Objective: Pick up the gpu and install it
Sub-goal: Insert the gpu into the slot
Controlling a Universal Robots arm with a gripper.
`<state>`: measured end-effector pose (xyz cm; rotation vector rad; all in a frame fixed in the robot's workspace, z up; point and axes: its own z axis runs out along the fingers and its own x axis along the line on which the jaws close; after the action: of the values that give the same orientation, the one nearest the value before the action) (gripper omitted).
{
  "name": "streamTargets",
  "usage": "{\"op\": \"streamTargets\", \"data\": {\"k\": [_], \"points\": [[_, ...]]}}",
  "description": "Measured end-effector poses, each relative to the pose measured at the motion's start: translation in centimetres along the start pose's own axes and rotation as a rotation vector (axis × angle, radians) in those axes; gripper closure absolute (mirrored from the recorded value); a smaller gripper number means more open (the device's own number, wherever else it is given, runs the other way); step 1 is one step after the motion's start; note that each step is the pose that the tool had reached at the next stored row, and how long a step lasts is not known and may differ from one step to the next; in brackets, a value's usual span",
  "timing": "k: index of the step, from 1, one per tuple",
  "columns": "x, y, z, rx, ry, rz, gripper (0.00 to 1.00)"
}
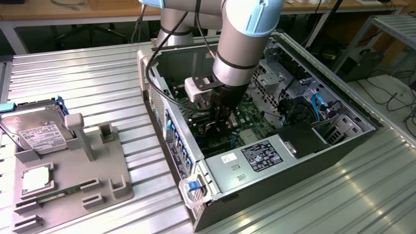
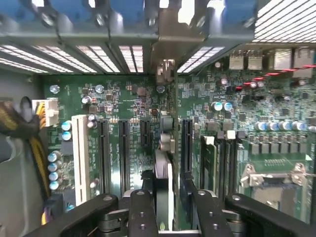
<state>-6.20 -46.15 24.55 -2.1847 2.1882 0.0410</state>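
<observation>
My gripper (image 1: pixel 221 114) reaches down into the open computer case (image 1: pixel 338 114), just above the green motherboard (image 1: pixel 250 124). It is part open around the gpu (image 2: pixel 165 168), which the wrist view shows edge-on as a thin dark card running between the two black fingers (image 2: pixel 141 212). The card stands upright over the row of long black expansion slots (image 2: pixel 113 153). Its pale metal bracket end (image 2: pixel 165 71) sits close to the case's rear slot openings. Whether the card's lower edge is seated in a slot is hidden.
A grey holder tray (image 1: pixel 104 170) lies at the exterior view's left with a silver hard drive (image 1: pixel 36 129), a processor chip (image 1: pixel 37 178) and a green memory stick (image 1: pixel 62 192). Inside the case are a labelled power supply (image 1: pixel 260 156), blue cables (image 1: pixel 318 105) and yellow-black wiring (image 2: pixel 24 128).
</observation>
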Motion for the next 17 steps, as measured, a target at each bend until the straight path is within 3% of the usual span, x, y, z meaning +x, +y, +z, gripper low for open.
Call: {"op": "streamTargets", "data": {"k": [9, 14, 17], "points": [[-0.2, -0.06, -4.03, 0.0073, 0.0029, 0.000, 0.65], [-0.3, -0.07, -4.06, 0.0089, 0.0028, -0.001, 0.67], [-0.3, -0.06, -4.06, 0.0089, 0.0028, -0.001, 0.85]]}}
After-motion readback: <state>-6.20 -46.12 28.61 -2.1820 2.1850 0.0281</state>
